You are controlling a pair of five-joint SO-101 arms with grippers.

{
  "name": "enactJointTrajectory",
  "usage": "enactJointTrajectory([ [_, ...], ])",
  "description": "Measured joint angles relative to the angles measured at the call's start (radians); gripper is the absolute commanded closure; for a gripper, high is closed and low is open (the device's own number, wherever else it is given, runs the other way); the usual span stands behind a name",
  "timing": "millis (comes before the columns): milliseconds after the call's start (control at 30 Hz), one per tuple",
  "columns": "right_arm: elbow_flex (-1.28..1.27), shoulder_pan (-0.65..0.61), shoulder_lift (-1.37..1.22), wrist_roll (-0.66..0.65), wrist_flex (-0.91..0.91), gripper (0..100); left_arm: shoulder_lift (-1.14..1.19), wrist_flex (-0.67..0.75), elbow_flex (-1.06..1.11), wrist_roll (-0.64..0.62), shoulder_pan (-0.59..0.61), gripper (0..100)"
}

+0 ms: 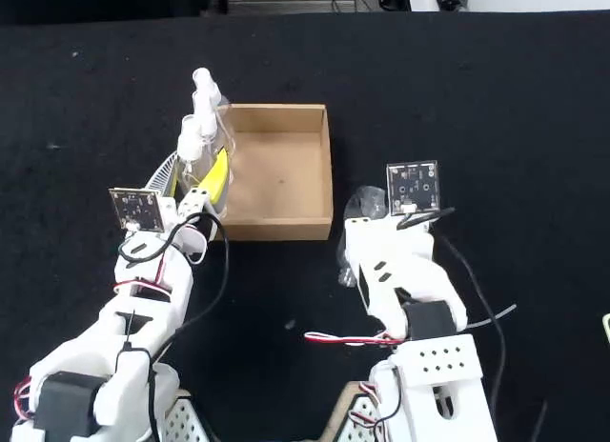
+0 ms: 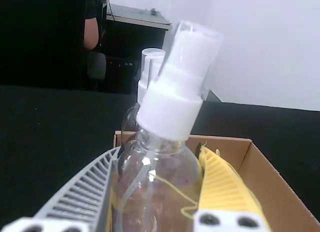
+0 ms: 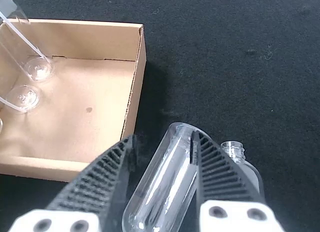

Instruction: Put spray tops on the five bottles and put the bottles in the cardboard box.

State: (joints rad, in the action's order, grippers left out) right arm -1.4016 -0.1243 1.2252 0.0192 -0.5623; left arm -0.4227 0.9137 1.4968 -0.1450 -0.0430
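Black cloth covers the counter (image 1: 496, 109), where two white robot arms work side by side before an open cardboard box (image 1: 281, 180), which sits just toward 12 o'clock of the scene's middle in the high view. At the box's 9 o'clock wall, the left gripper (image 2: 157, 159) is closed on a clear bottle (image 2: 150, 192), its grey finger and its yellow finger pressing the body from either side. That bottle stands roughly upright and wears a white spray top (image 2: 175, 97) under a clear cap. Just behind it, toward 12 o'clock, rise two more bottles (image 2: 131, 117) with spray tops (image 2: 150, 59); whether the three bottles touch cannot be told. Seen from the right wrist, the two rear bottles' round bases lie inside the box along that 9 o'clock wall, though whether they rest on the cardboard floor cannot be told.

Off the box's 4 o'clock corner, the right gripper (image 3: 162, 139) is closed on a fourth bottle (image 3: 160, 187). It is clear and held lengthwise between two ribbed fingers, with its rounded base pointing away from the wrist; its neck end is hidden. Just beside that gripper, on the side away from the box, a fifth bottle (image 3: 234, 151) on the counter shows an open threaded neck. Small square boards (image 1: 413, 187) on both wrists carry markings too small to read.
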Motion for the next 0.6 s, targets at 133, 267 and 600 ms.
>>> enactJointTrajectory([
  [133,0.0,0.0,0.0,0.0,0.0,83.7,0.0,0.0,0.0,0.0,0.0,97],
  [267,0.0,0.0,0.0,0.0,0.0,83.7,0.0,0.0,0.0,0.0,0.0,97],
  [600,0.0,0.0,0.0,0.0,0.0,83.7,0.005,0.0,-0.029,0.0,0.0,97],
])
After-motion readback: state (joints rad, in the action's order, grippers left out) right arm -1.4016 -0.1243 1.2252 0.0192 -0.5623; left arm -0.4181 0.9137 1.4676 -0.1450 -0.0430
